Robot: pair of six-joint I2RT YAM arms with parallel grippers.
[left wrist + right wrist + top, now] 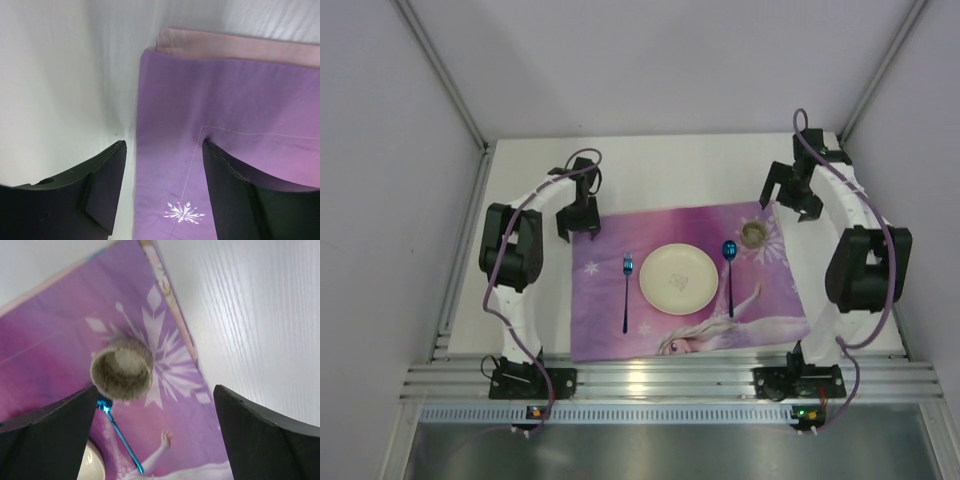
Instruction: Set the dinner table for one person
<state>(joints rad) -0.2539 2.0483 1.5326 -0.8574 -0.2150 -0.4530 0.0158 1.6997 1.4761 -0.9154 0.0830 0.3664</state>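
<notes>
On the white dinner table (670, 165) lies a purple princess placemat (775, 290). A cream plate (678, 278) sits at its middle, with a blue fork (627, 290) to its left and a blue spoon (729, 272) to its right. A small brown cup (754, 234) stands upright at the mat's far right. My left gripper (578, 230) is open over the mat's far left corner (225, 90), its jaws (164, 145) holding nothing. My right gripper (790, 200) hangs open beside and above the cup (121, 369), its jaws (155, 388) empty.
The mat's far edge has a pale pink layer showing from beneath it. Bare white tabletop (250, 315) lies to the right of the mat and beyond it. Grey walls enclose the table on three sides. An aluminium rail (670, 380) runs along the near edge.
</notes>
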